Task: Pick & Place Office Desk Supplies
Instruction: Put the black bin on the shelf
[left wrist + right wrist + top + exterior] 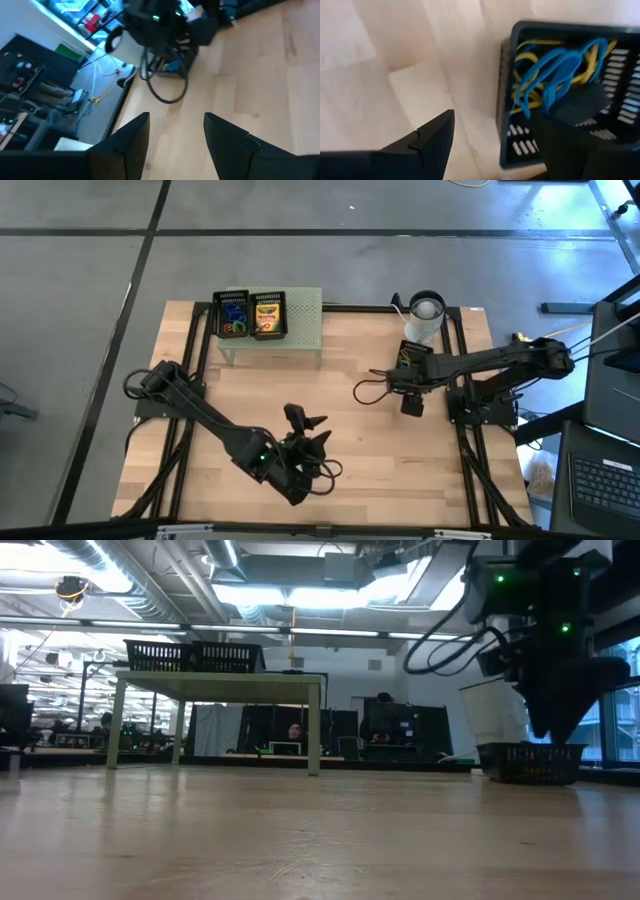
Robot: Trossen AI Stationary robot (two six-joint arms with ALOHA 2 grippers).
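On the far side of the wooden counter (350,430) stands a pale green perforated stand (300,320). It carries two black baskets side by side: one basket (232,315) holds blue, red and green loops (235,323), the other holds a yellow crayon box (267,317). Toward the far right corner sits a white cup (425,315) with a black rim. Just in front of the cup is a small black basket (560,90) filled with tangled blue and yellow bands (555,70). The right gripper (495,135) hangs directly over this basket's edge, jaws spread apart and empty, one finger over the basket and the other over bare wood. The left gripper (172,137) hangs well above the front middle of the counter, jaws also apart, holding nothing.
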